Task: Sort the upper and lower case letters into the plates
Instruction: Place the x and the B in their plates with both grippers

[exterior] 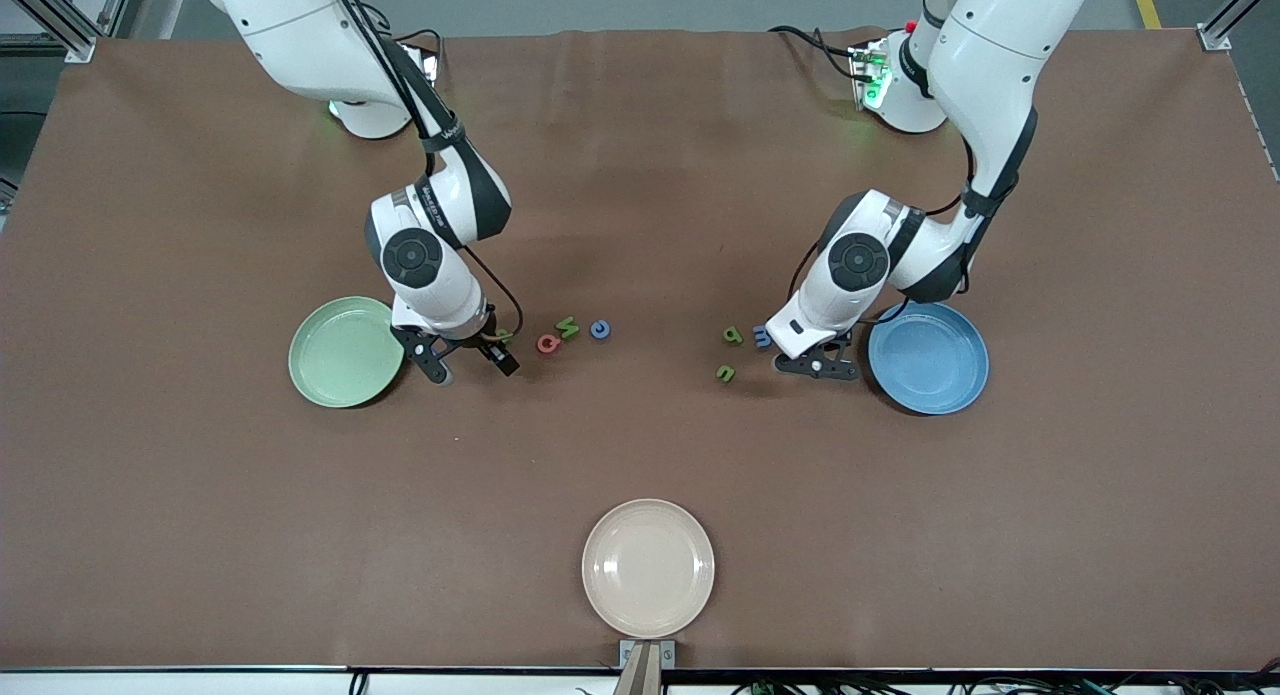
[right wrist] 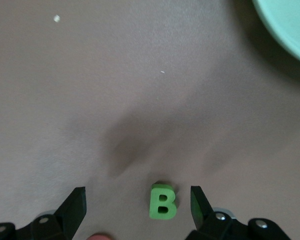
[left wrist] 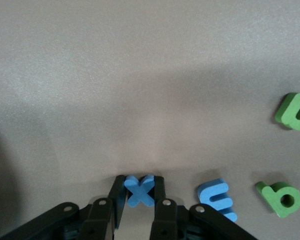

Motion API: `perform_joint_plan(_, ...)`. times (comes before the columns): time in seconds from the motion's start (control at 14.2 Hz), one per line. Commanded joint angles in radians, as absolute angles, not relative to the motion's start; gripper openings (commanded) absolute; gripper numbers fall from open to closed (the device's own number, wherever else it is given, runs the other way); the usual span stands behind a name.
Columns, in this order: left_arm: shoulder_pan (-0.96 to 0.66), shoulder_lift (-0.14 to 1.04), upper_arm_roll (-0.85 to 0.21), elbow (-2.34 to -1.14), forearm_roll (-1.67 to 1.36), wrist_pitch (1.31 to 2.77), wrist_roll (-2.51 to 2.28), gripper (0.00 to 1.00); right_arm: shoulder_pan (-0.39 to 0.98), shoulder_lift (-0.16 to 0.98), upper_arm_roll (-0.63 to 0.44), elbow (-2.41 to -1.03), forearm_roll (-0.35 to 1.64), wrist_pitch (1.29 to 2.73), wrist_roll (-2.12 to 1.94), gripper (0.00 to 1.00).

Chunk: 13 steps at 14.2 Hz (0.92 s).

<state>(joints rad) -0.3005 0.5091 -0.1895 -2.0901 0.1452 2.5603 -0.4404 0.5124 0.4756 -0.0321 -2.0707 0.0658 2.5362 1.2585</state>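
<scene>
**Two grasps to settle beside the plates**

Beside the mint plate (exterior: 345,351), the right gripper (exterior: 468,361) hangs wide over the B (right wrist: 162,201); centre it before closing. By the blue plate (exterior: 928,357), the left gripper (exterior: 818,365) pinches the x (left wrist: 139,189); lift straight.

Light is even and bright; soft shadows lie on the surface (exterior: 640,445) under each gripper; wrist views are slightly grainy.

High front camera, 2 close wrist cameras
</scene>
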Motion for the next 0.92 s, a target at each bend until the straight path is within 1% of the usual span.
perform_joint_plan(0.0, -0.295, 0.46, -0.192, -2.094, 0.166, 2.504, -0.462, 0.04, 0.54, 0.485, -0.041, -2.075, 0.074, 2.543, 1.287, 0.91)
perform_joint_plan(0.14, -0.27, 0.405, -0.192, -2.089, 0.167, 2.413, -0.451, 0.04, 0.549, 0.488, -0.043, -2.092, 0.074, 2.548, 1.296, 0.87)
perform_joint_plan(0.21, -0.249, 0.378, -0.192, -2.089, 0.167, 2.377, -0.43, 0.04, 0.549, 0.488, -0.043, -2.097, 0.074, 2.548, 1.296, 0.87)
perform_joint_plan(0.35, -0.183, 0.322, -0.195, -2.098, 0.167, 2.323, -0.315, 0.04, 0.551, 0.489, -0.043, -2.121, 0.072, 2.572, 1.296, 0.82)
perform_joint_plan(0.49, -0.123, 0.278, -0.193, -2.129, 0.167, 2.29, -0.226, 0.04, 0.551, 0.489, -0.041, -2.147, 0.074, 2.609, 1.296, 0.72)
perform_joint_plan(0.64, -0.059, 0.259, -0.193, -2.169, 0.175, 2.302, -0.164, 0.04, 0.552, 0.489, -0.041, -2.152, 0.074, 2.612, 1.299, 0.61)
perform_joint_plan(0.78, 0.01, 0.259, -0.195, -2.21, 0.242, 2.357, -0.106, 0.04, 0.567, 0.488, -0.041, -2.152, 0.074, 2.605, 1.316, 0.51)
perform_joint_plan(0.85, 0.03, 0.265, -0.195, -2.23, 0.258, 2.388, -0.097, 0.04, 0.571, 0.486, -0.041, -2.152, 0.074, 2.6, 1.316, 0.43)
